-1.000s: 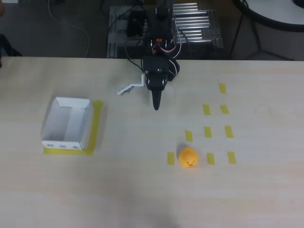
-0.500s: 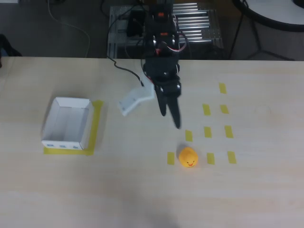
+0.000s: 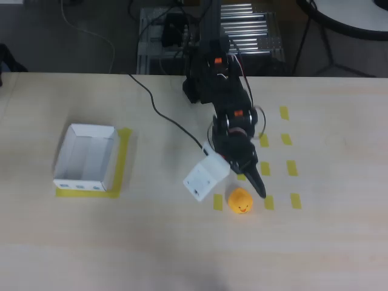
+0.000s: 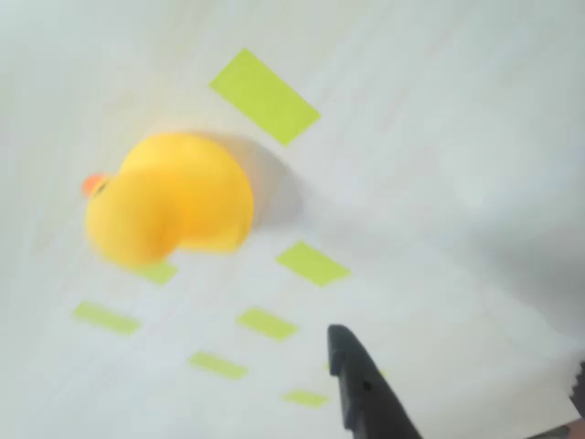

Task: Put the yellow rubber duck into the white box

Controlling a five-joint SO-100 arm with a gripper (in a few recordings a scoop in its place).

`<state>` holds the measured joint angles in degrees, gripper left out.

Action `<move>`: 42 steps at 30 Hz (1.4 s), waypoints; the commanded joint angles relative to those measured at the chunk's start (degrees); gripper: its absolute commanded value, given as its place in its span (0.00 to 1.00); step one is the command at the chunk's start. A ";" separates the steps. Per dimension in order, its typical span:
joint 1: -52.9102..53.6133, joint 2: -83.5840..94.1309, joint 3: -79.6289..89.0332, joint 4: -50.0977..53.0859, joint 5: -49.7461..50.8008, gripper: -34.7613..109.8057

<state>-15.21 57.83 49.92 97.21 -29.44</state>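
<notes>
1. The yellow rubber duck (image 3: 240, 200) sits on the table (image 3: 182, 254) among small yellow tape marks (image 3: 265, 168), right of centre in the overhead view. It rests free, nothing gripping it. The wrist view shows it close ahead, upper left (image 4: 171, 200).
2. The white box (image 3: 86, 157) stands well apart at the left on its yellow tape outline (image 3: 123, 163), holding nothing visible.
3. Change noted: within the last second the arm has swung from the table's rear edge out to the duck. The dark finger (image 3: 257, 183) now ends just beside the duck's upper right. Judgement: approach is nearly complete; the grasp is not yet made.
4. Pose: the arm is extended forward and pitched down, with the white wrist block (image 3: 206, 176) left of the duck.
5. Gripper (image 3: 245, 176) state: spread fully open; one finger is clear, the other indistinct.
</notes>
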 commanded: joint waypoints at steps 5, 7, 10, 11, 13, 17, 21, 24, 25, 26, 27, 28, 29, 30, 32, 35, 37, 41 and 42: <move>-1.14 -9.23 -15.82 0.79 -1.76 0.67; -0.88 -12.39 -18.02 0.79 -1.85 0.66; -0.53 -16.35 -21.27 0.79 -2.02 0.65; -0.44 -17.40 -22.15 0.79 -2.11 0.64; -0.35 -19.07 -23.29 0.79 -2.55 0.62; -0.35 -22.06 -26.81 0.79 -2.29 0.35; -0.97 -23.38 -30.94 0.97 0.53 0.24; -0.44 -19.42 -32.61 1.05 3.96 0.24; 0.09 -16.26 -32.17 1.14 5.36 0.24; 0.70 -11.60 -30.50 1.14 6.50 0.24; 1.67 -6.15 -28.48 1.14 7.38 0.24; 2.81 -0.26 -26.63 1.14 8.26 0.24; 4.48 6.15 -24.70 0.97 9.05 0.24; 6.42 12.48 -22.59 0.88 9.49 0.24; 11.34 24.61 -17.93 0.70 9.76 0.24; 22.50 38.67 -11.43 0.70 9.84 0.24; 31.64 44.30 -7.73 -0.26 10.37 0.24; 49.22 47.72 -1.49 -5.54 10.63 0.24; 53.00 47.29 -0.53 -6.59 10.37 0.24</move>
<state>18.54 95.45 44.30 95.10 -18.54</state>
